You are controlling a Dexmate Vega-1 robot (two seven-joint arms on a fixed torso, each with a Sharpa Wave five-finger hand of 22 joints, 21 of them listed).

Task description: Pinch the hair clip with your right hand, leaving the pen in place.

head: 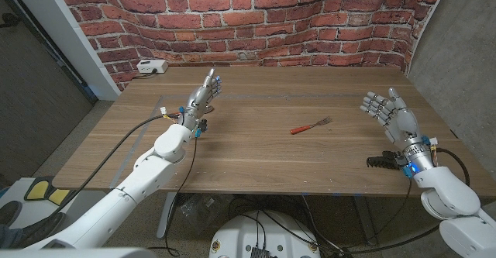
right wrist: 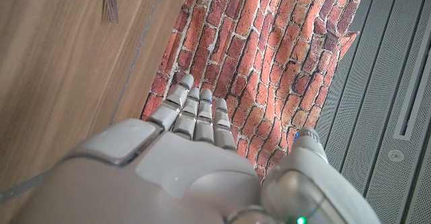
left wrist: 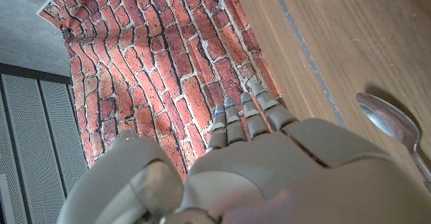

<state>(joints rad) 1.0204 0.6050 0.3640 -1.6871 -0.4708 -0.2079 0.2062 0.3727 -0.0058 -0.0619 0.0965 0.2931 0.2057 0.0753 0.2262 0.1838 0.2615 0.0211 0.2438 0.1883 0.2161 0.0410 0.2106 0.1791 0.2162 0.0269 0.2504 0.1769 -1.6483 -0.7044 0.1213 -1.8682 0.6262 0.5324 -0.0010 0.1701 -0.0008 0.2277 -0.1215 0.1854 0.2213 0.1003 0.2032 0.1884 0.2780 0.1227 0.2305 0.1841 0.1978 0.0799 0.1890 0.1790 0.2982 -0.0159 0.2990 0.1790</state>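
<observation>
Both hands idling open, holding nothing: left robot hand (head: 208, 90), right robot hand (head: 388, 109); fork (head: 311, 125) lying on bench (head: 256, 157) between them.

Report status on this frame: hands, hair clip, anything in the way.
Left hand open, right hand open. Hair clip untouched, beside the right wrist. Red-handled fork mid-table, well apart.

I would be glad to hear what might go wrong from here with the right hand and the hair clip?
1. The hair clip lies by the near edge of the table, beside the right wrist and behind the open right hand; pulling back, the arm may knock it off.
2. The red-handled fork lies mid-table; a wide sweep might disturb it.
</observation>
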